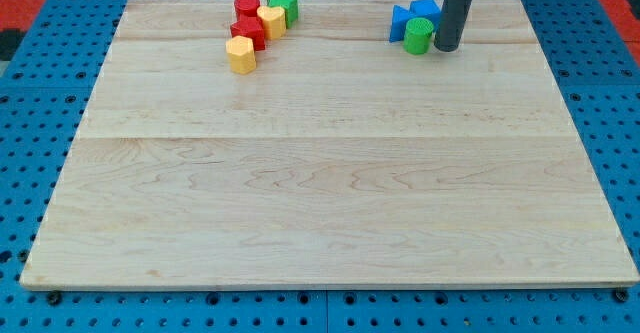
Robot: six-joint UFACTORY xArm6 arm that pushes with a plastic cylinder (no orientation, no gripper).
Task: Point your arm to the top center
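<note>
Up top, my tip (446, 48) touches the green cylinder (418, 36), near the board's edge (340, 1).

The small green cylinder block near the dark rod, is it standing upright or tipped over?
Upright. The small green cylinder block shows its round flat face on top, resting on the wooden board, with my tip just to its right.
</note>
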